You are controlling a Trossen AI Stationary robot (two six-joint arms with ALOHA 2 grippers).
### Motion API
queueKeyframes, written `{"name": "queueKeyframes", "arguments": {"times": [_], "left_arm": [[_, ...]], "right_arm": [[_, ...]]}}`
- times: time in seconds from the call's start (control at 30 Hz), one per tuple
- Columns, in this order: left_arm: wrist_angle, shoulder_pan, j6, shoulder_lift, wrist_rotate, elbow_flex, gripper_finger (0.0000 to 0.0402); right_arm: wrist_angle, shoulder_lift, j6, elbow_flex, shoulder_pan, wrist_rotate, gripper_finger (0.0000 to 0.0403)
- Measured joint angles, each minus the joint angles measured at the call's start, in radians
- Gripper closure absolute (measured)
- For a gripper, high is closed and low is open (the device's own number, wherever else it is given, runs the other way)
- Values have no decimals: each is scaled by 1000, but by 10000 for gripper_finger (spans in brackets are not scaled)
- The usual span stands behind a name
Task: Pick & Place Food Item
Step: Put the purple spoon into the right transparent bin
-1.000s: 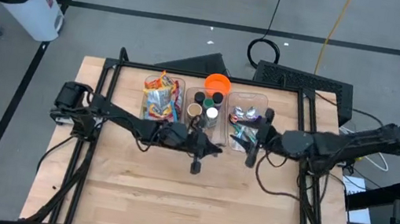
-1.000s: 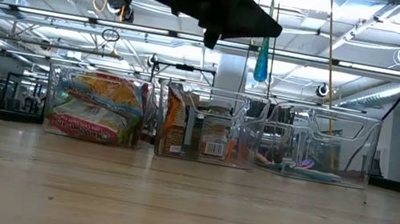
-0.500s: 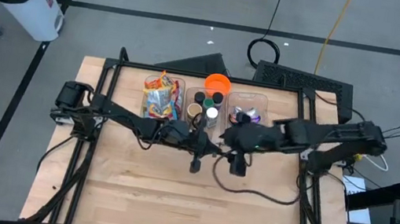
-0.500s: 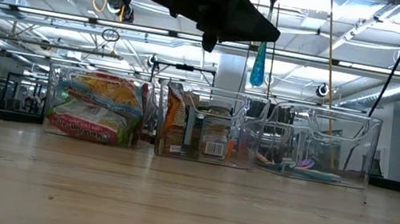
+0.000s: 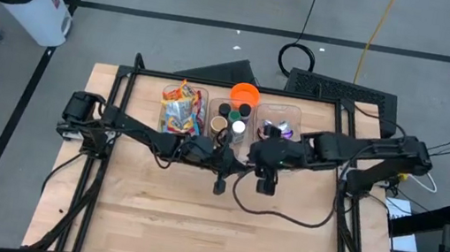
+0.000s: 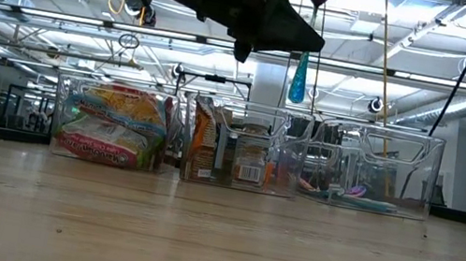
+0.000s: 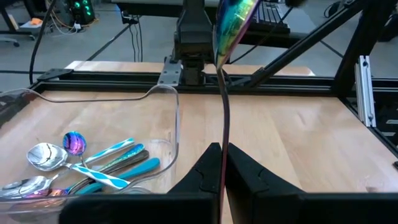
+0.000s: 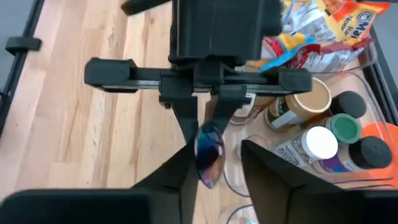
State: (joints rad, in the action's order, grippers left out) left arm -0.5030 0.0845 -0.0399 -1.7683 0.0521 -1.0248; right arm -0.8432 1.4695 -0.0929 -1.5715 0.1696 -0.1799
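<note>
My left gripper [image 7: 222, 163] is above the table's middle and is shut on a spoon. The spoon stands upright, its shiny purple bowl [image 7: 233, 25] on top and its teal handle [image 6: 300, 75] hanging below. My right gripper [image 8: 217, 155] reaches in from the table's right, tipped downward and open. Its fingers stand on either side of the spoon's bowl [image 8: 208, 152]. Food packets [image 5: 181, 109] lie in the left clear bin at the table's far side. My left gripper pinches the spoon's thin dark shaft [image 7: 223, 149] between its two fingers, between bowl and teal handle. The fingers come level from the table's left and lie across the shaft. The spoon is upright and lifted clear of the table. My right gripper has one finger [image 8: 189, 152] right beside the bowl; I cannot tell whether it touches.
Three clear bins stand in a row at the far side: snacks [image 6: 111, 124], jars and bottles [image 5: 233, 118], and utensils [image 7: 93, 168]. An orange bowl [image 5: 245, 93] sits behind the middle bin. The wooden tabletop [image 5: 209, 231] stretches toward the near edge.
My right gripper has swung from over the utensil bin toward the table's left, up to the spoon that my left gripper holds. It has also tipped downward. The spoon has stayed upright in place.
</note>
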Motion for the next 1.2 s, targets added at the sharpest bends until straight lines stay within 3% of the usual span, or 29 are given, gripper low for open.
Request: {"name": "queueKeyframes", "arguments": {"times": [0.43,0.6,0.7,0.97,1.2], "left_arm": [[8,0,-25,0,1,0,393],[9,0,-32,0,0,0,387],[31,6,-29,1,-3,-2,346],[68,22,-8,74,0,-1,183],[198,23,-25,182,0,-1,106]], "right_arm": [[-3,-24,52,0,0,-9,389],[0,-24,96,0,0,-20,396],[-3,-23,109,0,0,-38,401],[-81,-28,111,0,0,-87,402],[-123,-115,109,0,-57,-139,402]]}}
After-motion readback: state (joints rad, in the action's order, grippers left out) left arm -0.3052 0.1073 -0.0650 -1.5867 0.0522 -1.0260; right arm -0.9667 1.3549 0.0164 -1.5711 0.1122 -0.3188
